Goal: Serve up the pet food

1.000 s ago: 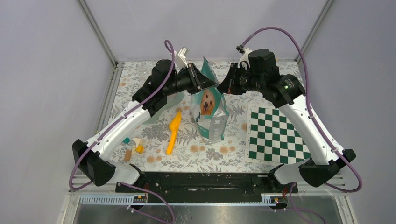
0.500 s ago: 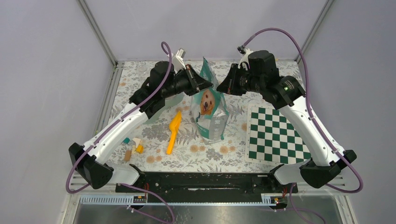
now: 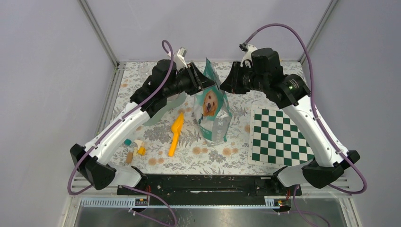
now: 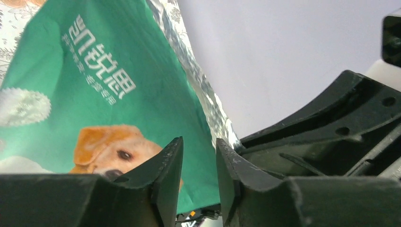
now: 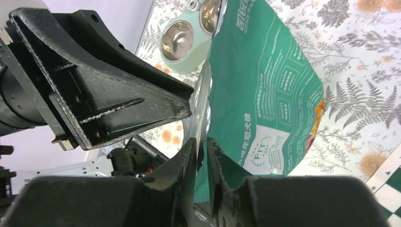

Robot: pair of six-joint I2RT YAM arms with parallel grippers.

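Observation:
A green pet food bag (image 3: 213, 111) with a dog picture stands upright mid-table. The pet food itself is hidden inside. My left gripper (image 3: 211, 85) is at the left of the bag's top. In the left wrist view its jaws (image 4: 199, 142) stand slightly open, and the green bag (image 4: 94, 94) shows through the gap. My right gripper (image 3: 222, 87) is at the right of the top. Its jaws (image 5: 201, 141) are parted narrowly, with the edge of the bag (image 5: 265, 85) running between them.
A mint double bowl (image 5: 182, 45) sits left of the bag, partly under my left arm (image 3: 163, 106). An orange scoop (image 3: 175, 133) lies in front of it. Small wooden blocks (image 3: 135, 149) are near left. A green chessboard (image 3: 279, 137) covers the right side.
Both grippers' jaws have parted a little at the bag's top. The left arm has shifted slightly back and left. The bag stands as before.

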